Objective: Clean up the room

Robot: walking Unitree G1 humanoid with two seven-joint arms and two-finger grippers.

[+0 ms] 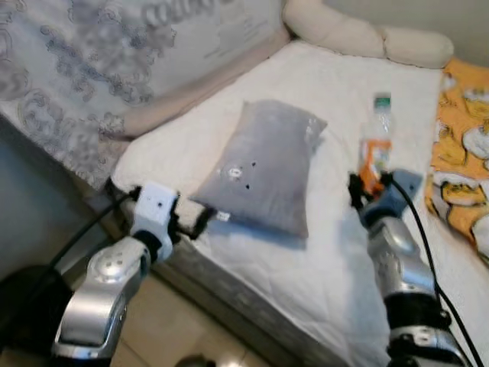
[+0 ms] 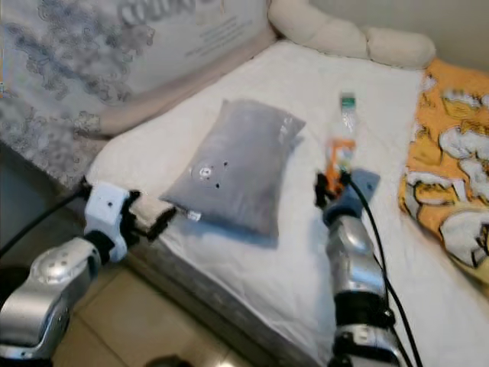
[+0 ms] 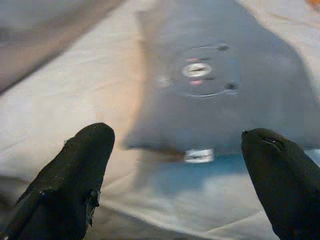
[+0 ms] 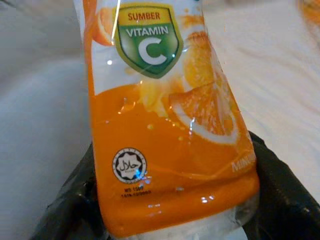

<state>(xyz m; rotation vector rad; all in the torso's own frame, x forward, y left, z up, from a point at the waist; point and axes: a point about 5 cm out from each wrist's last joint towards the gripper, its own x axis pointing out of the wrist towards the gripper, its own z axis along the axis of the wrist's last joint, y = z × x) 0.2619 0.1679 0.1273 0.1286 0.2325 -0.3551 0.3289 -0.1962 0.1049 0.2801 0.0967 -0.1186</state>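
White bedding covers the bed (image 1: 321, 260), whose near edge runs from 9 o'clock down toward 5 o'clock, with tiled floor (image 1: 176, 321) below it. At the bed's middle lies a grey pillow (image 1: 263, 164). Reaching in from 7 o'clock, the left gripper (image 3: 175, 170) hovers at the bed's edge just short of the pillow's near corner, fingers (image 3: 75, 175) spread wide. From 5 o'clock the right gripper (image 1: 367, 187) extends up over the bedding, pinching the base of an orange bottle (image 4: 165, 115) that points away from the gripper with its green cap at the far end. At 3 o'clock an orange blanket (image 1: 462, 138) lies near the bottle.
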